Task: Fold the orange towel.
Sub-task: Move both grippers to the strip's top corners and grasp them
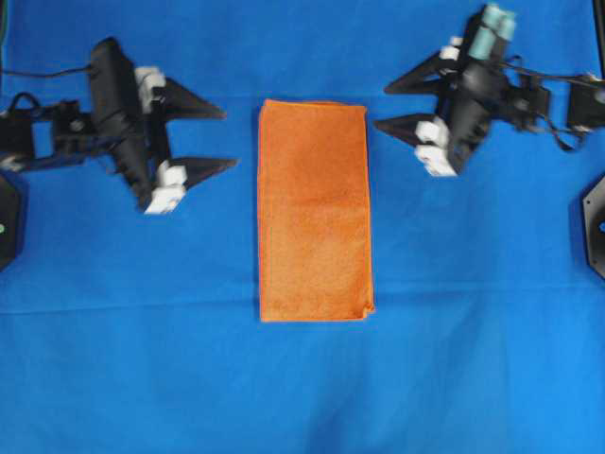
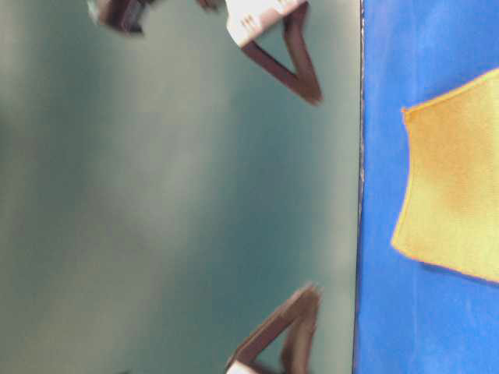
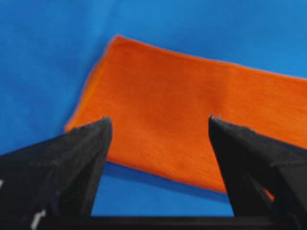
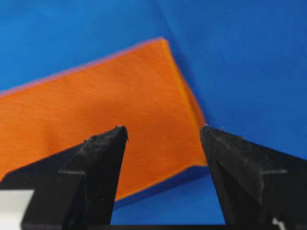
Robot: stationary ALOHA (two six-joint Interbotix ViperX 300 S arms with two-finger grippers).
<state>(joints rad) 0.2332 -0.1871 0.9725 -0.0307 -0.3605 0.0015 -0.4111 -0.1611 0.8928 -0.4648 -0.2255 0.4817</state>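
Note:
The orange towel (image 1: pixel 313 210) lies flat on the blue cloth as a tall narrow rectangle, doubled over, with layered edges along its right side. My left gripper (image 1: pixel 231 138) hovers open to the left of its upper half, tips pointing at it and a short gap away. On the other side my right gripper (image 1: pixel 380 106) is open too, just off the top right corner. In the left wrist view the towel (image 3: pixel 192 110) shows between and beyond the open left gripper (image 3: pixel 159 119). The right wrist view has a towel (image 4: pixel 96 110) corner beyond the open right gripper (image 4: pixel 164 128). Nothing is held.
A blue cloth (image 1: pixel 302 378) covers the whole table. Black arm mounts sit at the left edge (image 1: pixel 8 222) and the right edge (image 1: pixel 596 222). The table-level view shows the towel (image 2: pixel 456 187) near the cloth's edge (image 2: pixel 361 195).

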